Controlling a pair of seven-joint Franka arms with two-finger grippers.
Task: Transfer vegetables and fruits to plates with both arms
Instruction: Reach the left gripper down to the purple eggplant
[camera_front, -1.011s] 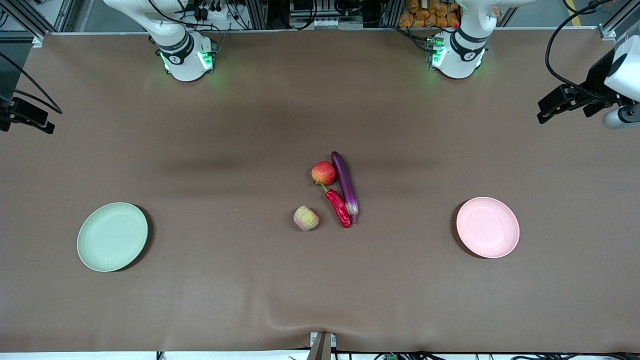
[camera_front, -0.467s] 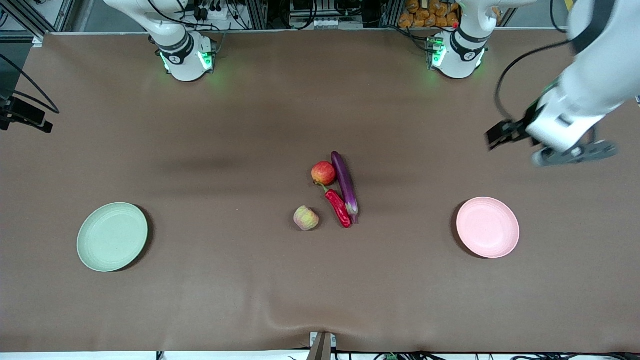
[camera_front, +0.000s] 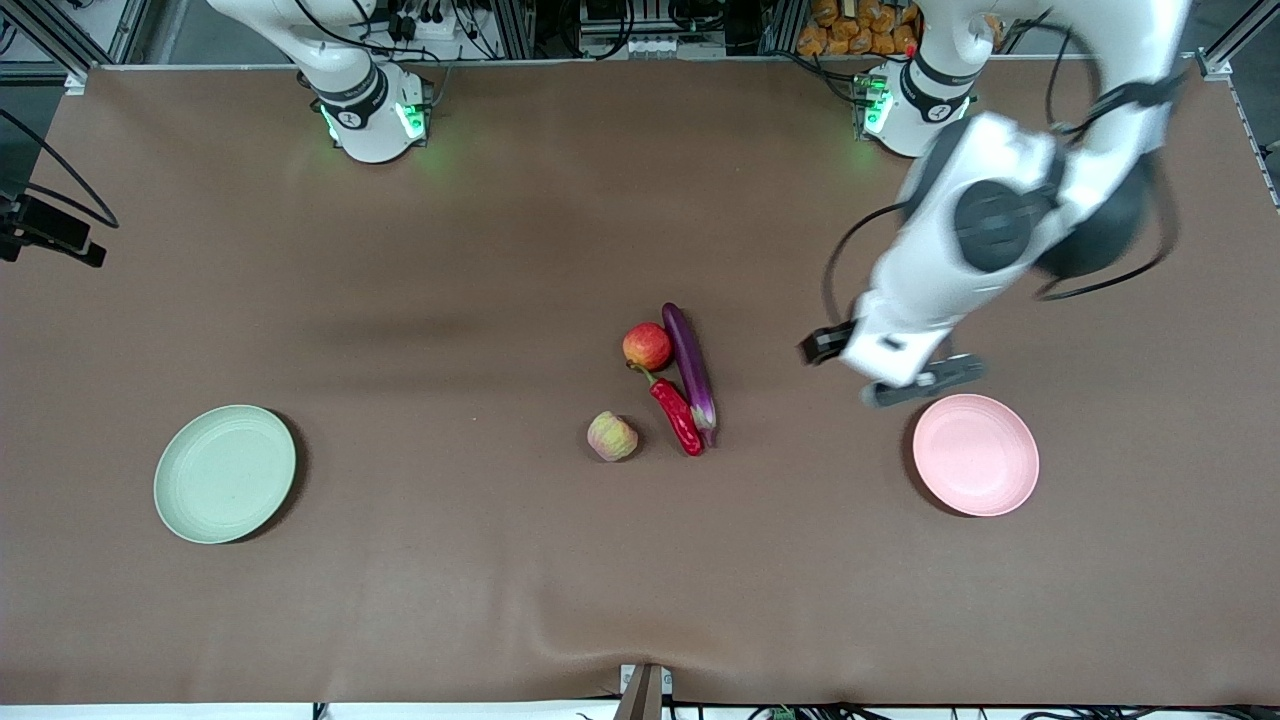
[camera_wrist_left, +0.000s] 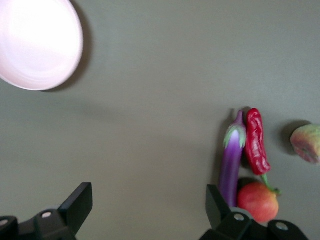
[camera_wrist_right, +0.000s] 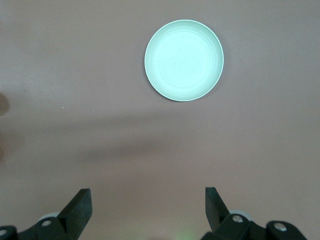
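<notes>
Produce mid-table, one plate toward each end.
Round red apple (camera_front: 647, 346) touching long purple eggplant (camera_front: 690, 372); red chili pepper (camera_front: 678, 414) alongside it; ribbed yellow-green fruit (camera_front: 612, 437) nearest camera; pale green plate (camera_front: 225, 474), pale pink plate (camera_front: 975, 455) well apart.

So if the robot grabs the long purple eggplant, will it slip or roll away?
The eggplant looks glossy, so it may slip a bit. It is long and rounded, so it could roll sideways, though the chili beside it might stop that.
</notes>
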